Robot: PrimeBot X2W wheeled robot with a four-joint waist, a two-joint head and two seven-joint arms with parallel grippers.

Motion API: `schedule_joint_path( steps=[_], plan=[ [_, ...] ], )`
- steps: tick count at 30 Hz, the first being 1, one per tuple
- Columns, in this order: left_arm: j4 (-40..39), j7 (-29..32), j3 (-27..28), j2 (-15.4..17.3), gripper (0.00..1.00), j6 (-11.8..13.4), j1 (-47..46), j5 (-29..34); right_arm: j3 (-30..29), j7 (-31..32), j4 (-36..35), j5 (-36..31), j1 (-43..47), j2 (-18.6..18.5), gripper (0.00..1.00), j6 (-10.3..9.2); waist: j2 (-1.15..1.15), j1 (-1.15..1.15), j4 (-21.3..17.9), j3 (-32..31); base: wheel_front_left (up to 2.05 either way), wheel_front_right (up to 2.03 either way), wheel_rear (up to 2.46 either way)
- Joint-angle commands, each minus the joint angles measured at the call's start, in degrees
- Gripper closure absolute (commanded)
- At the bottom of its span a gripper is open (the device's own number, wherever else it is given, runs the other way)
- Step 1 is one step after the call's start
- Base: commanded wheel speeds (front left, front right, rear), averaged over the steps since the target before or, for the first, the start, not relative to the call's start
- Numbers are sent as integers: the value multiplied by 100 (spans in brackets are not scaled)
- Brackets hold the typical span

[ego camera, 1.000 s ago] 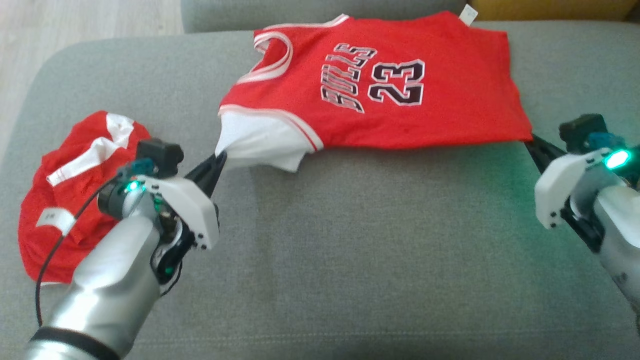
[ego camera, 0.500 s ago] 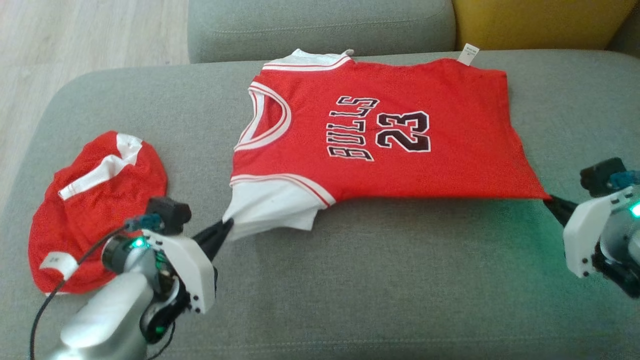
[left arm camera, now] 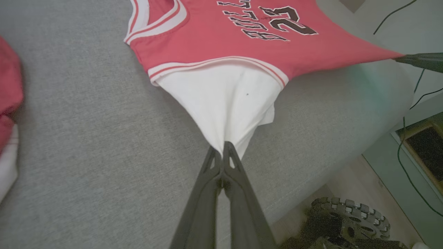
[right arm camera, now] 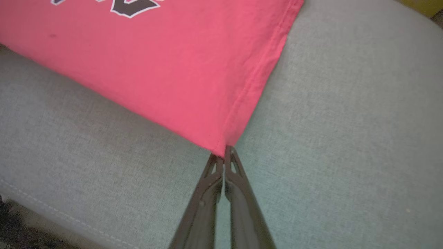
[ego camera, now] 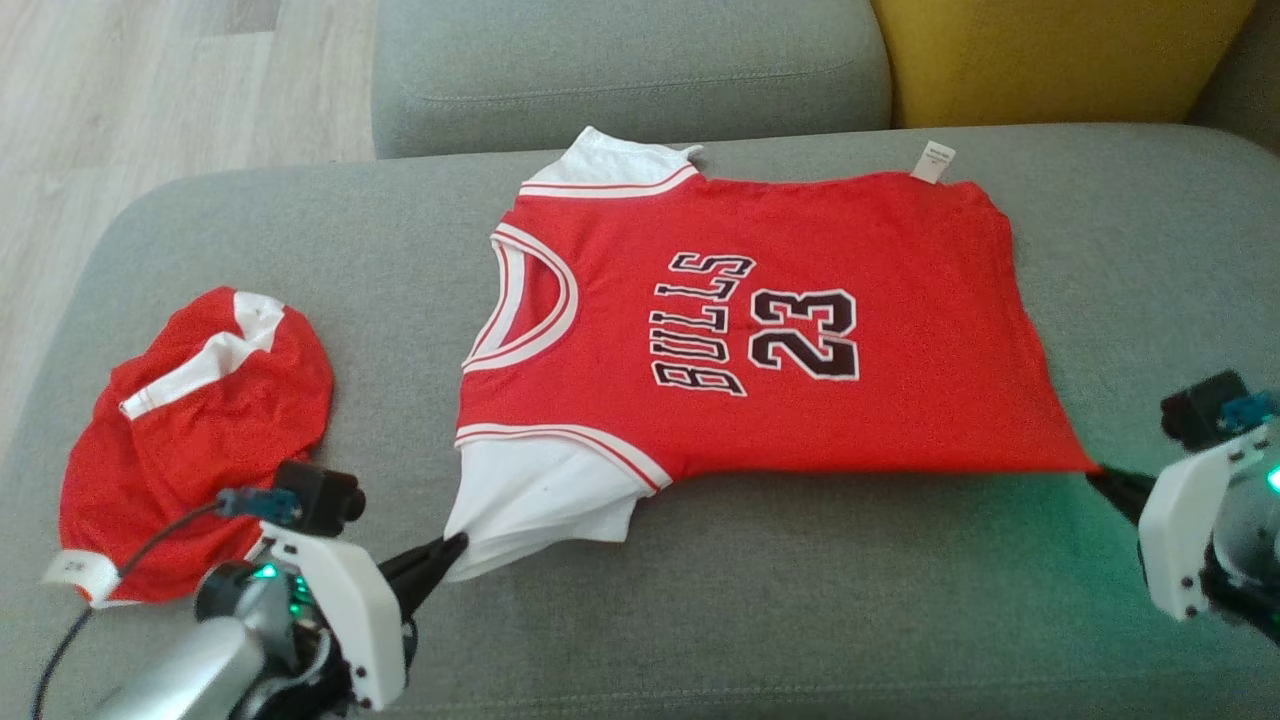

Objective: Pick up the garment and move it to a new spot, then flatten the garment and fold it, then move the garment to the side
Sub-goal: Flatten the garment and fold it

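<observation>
Garment, a red numbered jersey, lies spread on the grey sofa cushion with its long axis across the robot's front: collar toward its left, hem toward its right. It lies beyond both grippers, away from the robot, so a fold would likely carry the near edge over toward the far one. On the left, the left gripper is clenched on the tip of the white sleeve. The right gripper is clenched on the near hem corner, and the near edge runs taut between them. From the left wrist, the sleeve is seen drawn into a cone at the fingertips. The head view adds the far edge lying flat with its white tag, and a second red garment well apart at the left
</observation>
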Motion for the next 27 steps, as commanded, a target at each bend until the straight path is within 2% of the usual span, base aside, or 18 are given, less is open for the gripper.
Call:
schedule_joint_path(
  steps=[1, 9, 19, 27],
  plan=[
    [-251, 75, 328, 360, 100, -16, -289, -34, 20, 6, -105, 65, 34, -292, 100, 42, 0, 1, 18, -14, 0, 0, 0],
    [-925, 579, 259, 820, 100, -49, 14, -399, 377, 287, -400, 428, 101, -524, 100, 42, 0, 1, 8, -118, 0, 0, 0],
    [-1642, 1050, 108, 1270, 100, -83, 499, -927, 636, 1164, -1172, 1057, 247, -1060, 100, 42, 0, 1, -86, -168, 0, 0, 0],
    [-1909, 982, 291, 1373, 100, -37, 380, -992, 523, 1275, -1412, 1217, 141, -1203, 100, 42, 0, 1, -125, -144, 0, 0, 0]
  ],
)
